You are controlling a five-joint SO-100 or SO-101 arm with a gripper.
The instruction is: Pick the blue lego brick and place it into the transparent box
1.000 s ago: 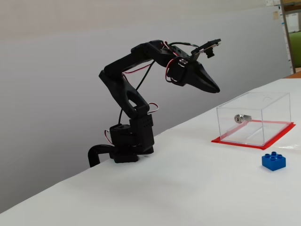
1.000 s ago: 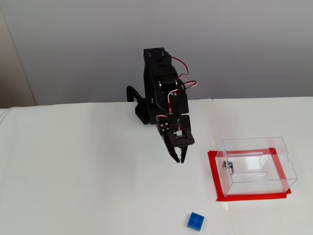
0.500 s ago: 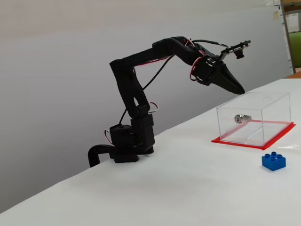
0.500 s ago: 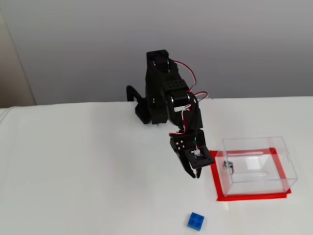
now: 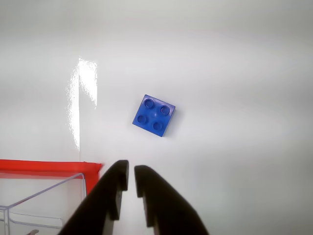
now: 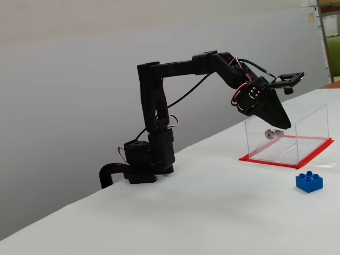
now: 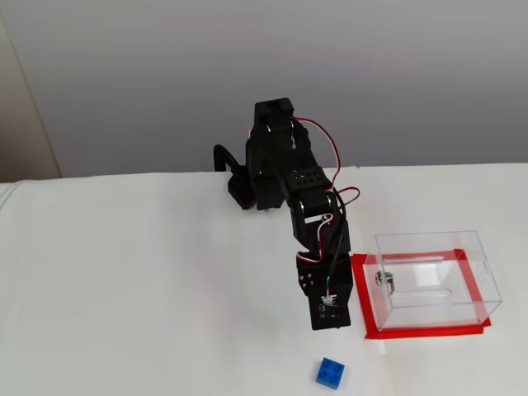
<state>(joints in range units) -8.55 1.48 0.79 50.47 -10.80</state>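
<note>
While the transparent box (image 5: 44, 196) is cut off, the nearly closed gripper (image 5: 131, 171) hangs above the blue lego brick (image 5: 154, 115).

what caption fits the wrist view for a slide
Nearly closed tool above the table, blue lego brick ahead, transparent box corner at lower left.

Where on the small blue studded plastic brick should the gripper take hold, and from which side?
Probably from straight above: the small blue studded plastic brick lies flat on the white table, studs up, with nothing beside it. Pinch two opposite flat side walls. It sits rotated in the wrist view, so the black gripper would need turning to square up.
</note>
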